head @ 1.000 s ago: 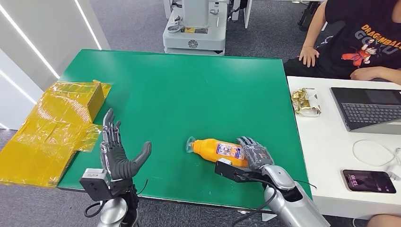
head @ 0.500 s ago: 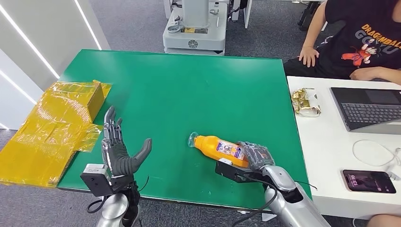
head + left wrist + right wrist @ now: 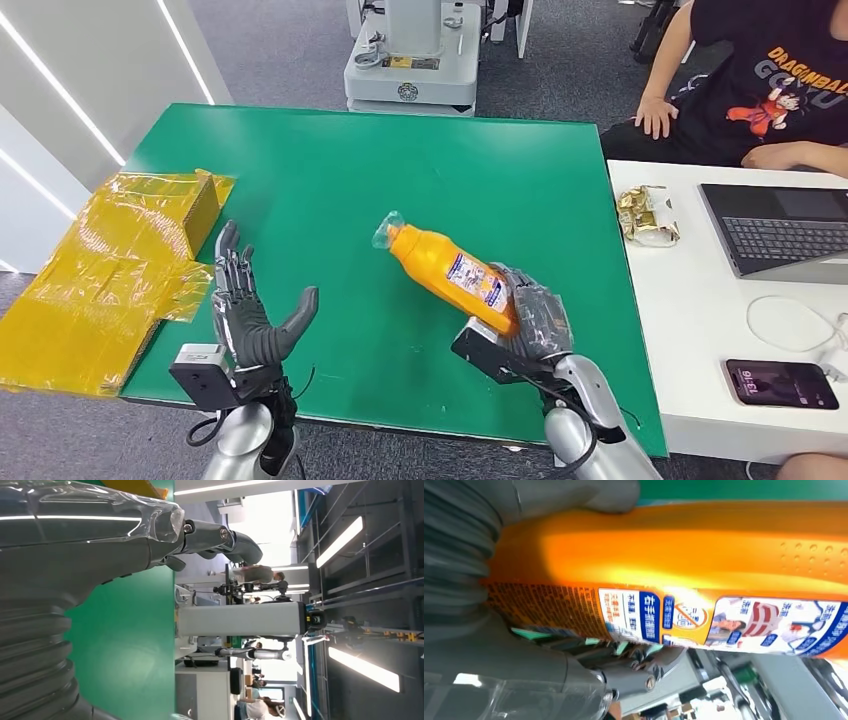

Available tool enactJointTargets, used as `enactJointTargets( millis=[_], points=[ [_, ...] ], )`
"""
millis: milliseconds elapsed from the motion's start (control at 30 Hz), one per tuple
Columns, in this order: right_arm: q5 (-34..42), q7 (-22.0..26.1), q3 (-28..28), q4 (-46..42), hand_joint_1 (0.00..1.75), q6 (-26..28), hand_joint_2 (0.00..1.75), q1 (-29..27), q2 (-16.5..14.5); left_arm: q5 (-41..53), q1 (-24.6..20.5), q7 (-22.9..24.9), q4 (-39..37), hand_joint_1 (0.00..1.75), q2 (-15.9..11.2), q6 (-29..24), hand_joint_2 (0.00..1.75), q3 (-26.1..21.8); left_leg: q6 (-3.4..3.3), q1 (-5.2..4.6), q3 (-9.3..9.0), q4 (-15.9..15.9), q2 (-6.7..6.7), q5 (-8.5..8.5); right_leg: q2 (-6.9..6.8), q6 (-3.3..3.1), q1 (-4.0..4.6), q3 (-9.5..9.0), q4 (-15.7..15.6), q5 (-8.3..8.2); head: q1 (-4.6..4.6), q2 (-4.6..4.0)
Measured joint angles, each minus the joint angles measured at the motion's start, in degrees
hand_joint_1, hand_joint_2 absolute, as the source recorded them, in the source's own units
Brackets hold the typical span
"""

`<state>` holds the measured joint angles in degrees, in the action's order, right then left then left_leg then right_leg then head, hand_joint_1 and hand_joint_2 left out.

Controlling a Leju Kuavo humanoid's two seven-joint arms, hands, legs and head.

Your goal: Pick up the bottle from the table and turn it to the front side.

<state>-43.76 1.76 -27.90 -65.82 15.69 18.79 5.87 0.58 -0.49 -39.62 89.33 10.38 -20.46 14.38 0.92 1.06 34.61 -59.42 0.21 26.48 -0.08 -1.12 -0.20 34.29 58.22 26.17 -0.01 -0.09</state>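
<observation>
Right hand [image 3: 528, 322] gripping the orange bottle [image 3: 447, 275] by its base, clear of the green table [image 3: 400, 180].

Nearest the robot, left hand [image 3: 250, 322] raised over the near edge of the table, upright, fingers spread wide, holding nothing. To the right of it, bottle tilted, base wrapped in the right hand's fingers [image 3: 574, 510], neck and clear cap pointing up and away toward the table's middle, printed label [image 3: 724, 622] along its side. Left of the table, crumpled yellow box [image 3: 110, 270]. Right of the table, white desk [image 3: 690, 330] with laptop [image 3: 780, 230] and phone [image 3: 780, 384]; beyond, a seated person [image 3: 760, 90].
</observation>
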Motion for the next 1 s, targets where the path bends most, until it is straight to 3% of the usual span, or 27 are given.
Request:
enactJointTargets(
  millis=[300,433,700,833,1000],
  points=[
    [2.8,7.1,1.2,-4.5,1.75,9.2,1.75,-3.7,-2.4,-0.2,-0.3,-0.2,-0.2,0.0,0.2,0.6,1.75,0.3,-0.01,0.0,0.01,0.0,0.0,0.0,0.0,0.04,0.0,-0.01,0.0,0.03,0.0,0.0],
    [3.9,8.8,1.2,-6.2,1.75,10.4,0.0,-4.8,-2.7,-1.1,-0.3,-0.4,-0.2,0.0,0.2,1.4,1.75,0.7,-0.01,0.0,0.02,0.0,-0.01,0.01,0.0,0.04,0.0,-0.01,0.0,0.03,0.0,0.0],
    [5.2,10.6,0.7,-7.2,1.75,10.2,0.0,-5.2,-3.0,-2.2,-0.4,-0.5,-0.3,0.0,0.1,2.0,1.75,1.6,-0.01,0.0,0.03,0.0,-0.01,0.01,-0.01,0.04,0.0,-0.01,0.0,0.03,-0.01,0.0],
    [5.4,11.0,0.3,-7.0,1.75,9.6,1.75,-4.9,-3.3,-2.4,-0.6,-0.5,-0.5,0.0,0.0,2.0,1.75,1.9,-0.01,0.0,0.03,0.0,0.0,0.01,-0.01,0.04,0.0,-0.01,0.0,0.02,0.0,0.0],
    [5.7,12.0,-1.6,-5.2,1.75,6.6,1.75,-3.2,-3.8,-0.1,-1.2,-0.5,-0.9,0.0,-0.5,-0.1,1.75,3.6,-0.01,0.0,0.04,0.0,-0.01,0.0,-0.01,0.04,0.0,-0.01,0.0,0.02,-0.01,0.0]
  ],
)
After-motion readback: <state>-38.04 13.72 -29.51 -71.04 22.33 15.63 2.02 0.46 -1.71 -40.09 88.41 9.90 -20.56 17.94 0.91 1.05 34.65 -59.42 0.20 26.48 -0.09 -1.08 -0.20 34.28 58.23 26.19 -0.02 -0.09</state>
